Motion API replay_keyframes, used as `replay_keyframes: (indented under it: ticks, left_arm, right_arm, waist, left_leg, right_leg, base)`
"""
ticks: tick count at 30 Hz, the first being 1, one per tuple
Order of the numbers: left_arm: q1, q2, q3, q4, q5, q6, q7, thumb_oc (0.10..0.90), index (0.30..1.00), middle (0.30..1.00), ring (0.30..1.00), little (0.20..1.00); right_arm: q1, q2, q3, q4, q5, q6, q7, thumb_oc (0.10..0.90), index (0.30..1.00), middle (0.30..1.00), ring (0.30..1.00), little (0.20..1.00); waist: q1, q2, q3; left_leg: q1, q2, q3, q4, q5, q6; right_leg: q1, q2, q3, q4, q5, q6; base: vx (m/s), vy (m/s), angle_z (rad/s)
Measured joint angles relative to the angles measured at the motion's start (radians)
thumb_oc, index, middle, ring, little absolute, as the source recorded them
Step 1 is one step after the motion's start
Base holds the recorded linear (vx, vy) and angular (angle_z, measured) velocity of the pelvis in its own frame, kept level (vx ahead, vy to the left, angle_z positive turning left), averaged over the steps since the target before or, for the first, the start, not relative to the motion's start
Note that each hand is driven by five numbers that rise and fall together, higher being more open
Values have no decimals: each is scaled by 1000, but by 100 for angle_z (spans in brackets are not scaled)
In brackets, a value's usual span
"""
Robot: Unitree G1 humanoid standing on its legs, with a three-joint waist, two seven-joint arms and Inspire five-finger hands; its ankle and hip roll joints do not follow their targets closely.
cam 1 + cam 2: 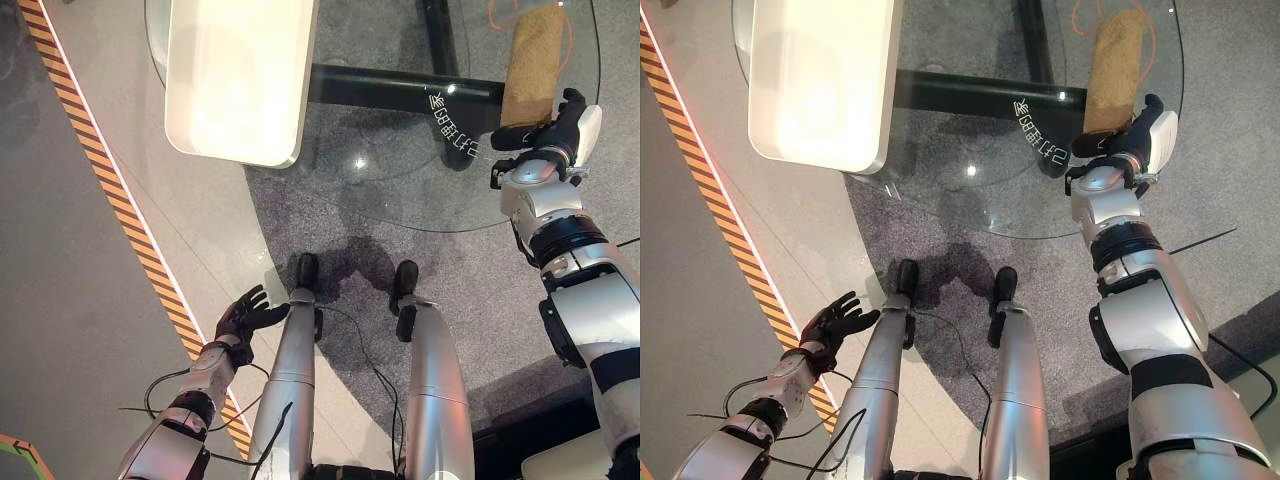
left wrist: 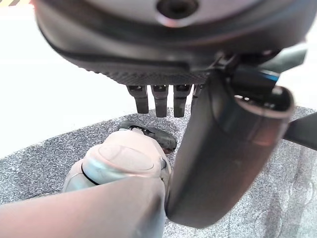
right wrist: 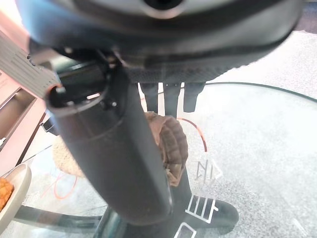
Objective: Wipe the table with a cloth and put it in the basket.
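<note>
In the left eye view, the right hand (image 1: 560,130) sat at the near end of the tan cloth (image 1: 534,60), at about two o'clock on the round glass desk (image 1: 400,200). The cloth lay stretched out flat, running away from the hand toward twelve. A white tray (image 1: 240,75) rested on the desk at eleven o'clock. The left hand (image 1: 250,315) hung low at seven o'clock, off the desk, fingers spread and holding nothing.

The right eye view showed the same layout: cloth (image 1: 1115,65) above the right hand (image 1: 1130,135), tray (image 1: 820,80) well apart to the left.

In the left wrist view, the left hand's fingers (image 2: 158,99) stood straight over the carpet.

In the right wrist view, the bunched end of the cloth (image 3: 168,144) lay between the thumb and the fingers (image 3: 171,99), but the right hand was still open.

A hold here would be shallow, on one end alone. I judged a wipe could pull the cloth free, or drag it folded so that little glass got cleaned. I saw no basket.
</note>
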Motion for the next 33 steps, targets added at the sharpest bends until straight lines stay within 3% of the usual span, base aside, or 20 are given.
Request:
replay_keyframes:
  ticks: [11, 17, 33]
  left_arm:
    - [2, -2, -18, 0, 0, -5, 2, 800, 900, 900, 900, 900]
    - [4, -13, -33, -3, -1, -14, 6, 800, 900, 900, 900, 900]
    - [3, -21, -39, -20, -2, -14, 22, 800, 900, 900, 900, 900]
  right_arm:
    - [1, 5, 1, -1, -39, -1, -7, 800, 900, 900, 900, 900]
    - [1, 14, 1, -20, -70, -5, -72, 800, 900, 900, 900, 900]
    - [2, 34, 9, -67, -117, -50, -108, 800, 900, 900, 900, 900]
  waist:
    - [1, 3, 1]
    - [3, 24, 0]
    - [24, 27, 1]
  left_leg:
    - [-1, 0, 0, 0, 0, 0]
    - [-10, -1, -1, 0, 1, -1]
    - [-19, -5, -8, -2, 4, -6]
  right_leg:
    - [0, 0, 0, 0, 0, 0]
    - [-8, 0, 0, 0, 0, 0]
    - [-13, -3, -5, 0, 2, -1]
  base:
    - [0, 0, 0]
    - [-5, 14, 0]
    - [-4, 6, 1]
